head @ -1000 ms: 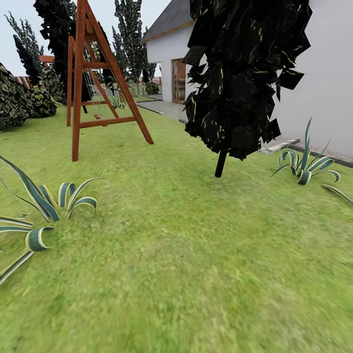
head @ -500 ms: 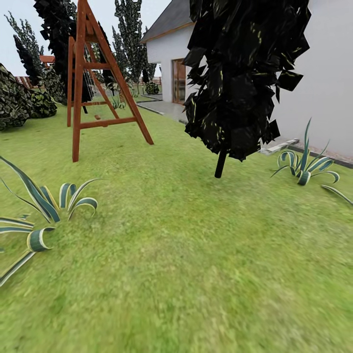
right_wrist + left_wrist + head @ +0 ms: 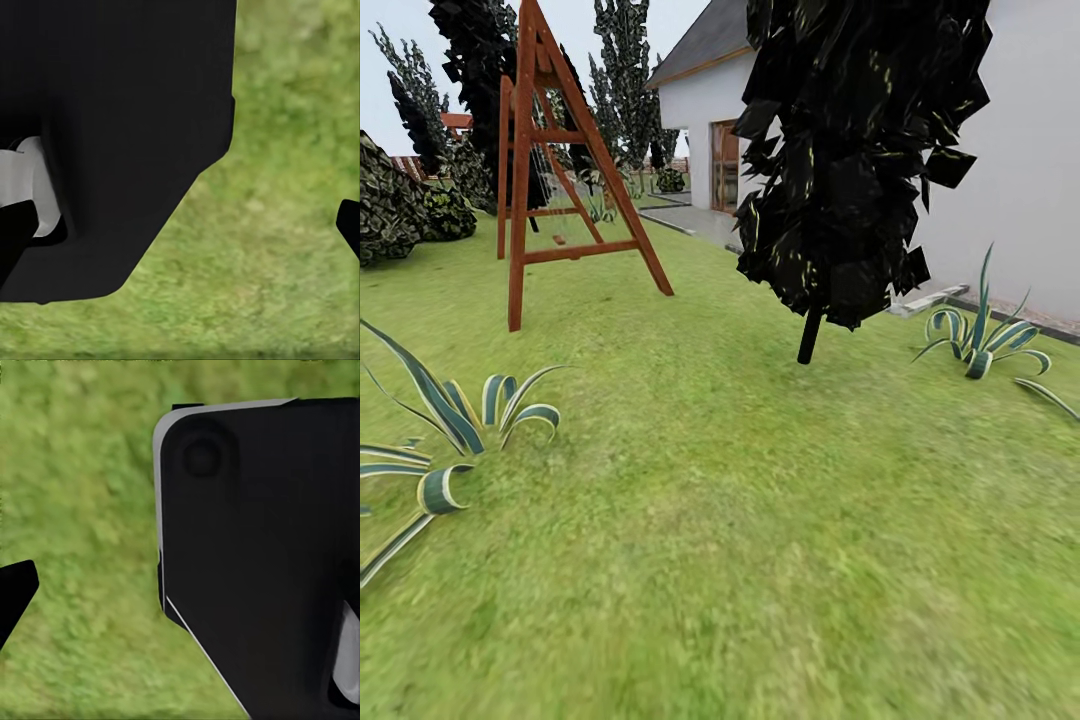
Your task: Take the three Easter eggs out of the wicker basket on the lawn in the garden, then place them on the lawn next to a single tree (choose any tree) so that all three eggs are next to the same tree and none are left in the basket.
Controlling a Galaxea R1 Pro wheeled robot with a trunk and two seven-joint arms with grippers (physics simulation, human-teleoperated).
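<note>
Left gripper point(image 3: 15, 592) and right gripper point(image 3: 349, 225) state unclear, over bright green lawn point(image 3: 740, 520), flat, mottled

Flat, even daylight; soft render, no hard shadows.

Head view: pale overcast sky point(image 3: 400, 40), lawn point(image 3: 760, 520) evenly bright, near grass smeared and blurry toward the lower edge. Dark cone tree point(image 3: 860, 150) reads almost black, with small yellow glints on its leaves; no cast shadow visible under it. White house wall point(image 3: 1010, 180) plain, not blown out. Swing frame point(image 3: 545, 170) leans, verticals tilt near the edges. Both wrist views: grass point(image 3: 82, 510) out of focus, black robot body point(image 3: 112, 135) featureless.
</note>
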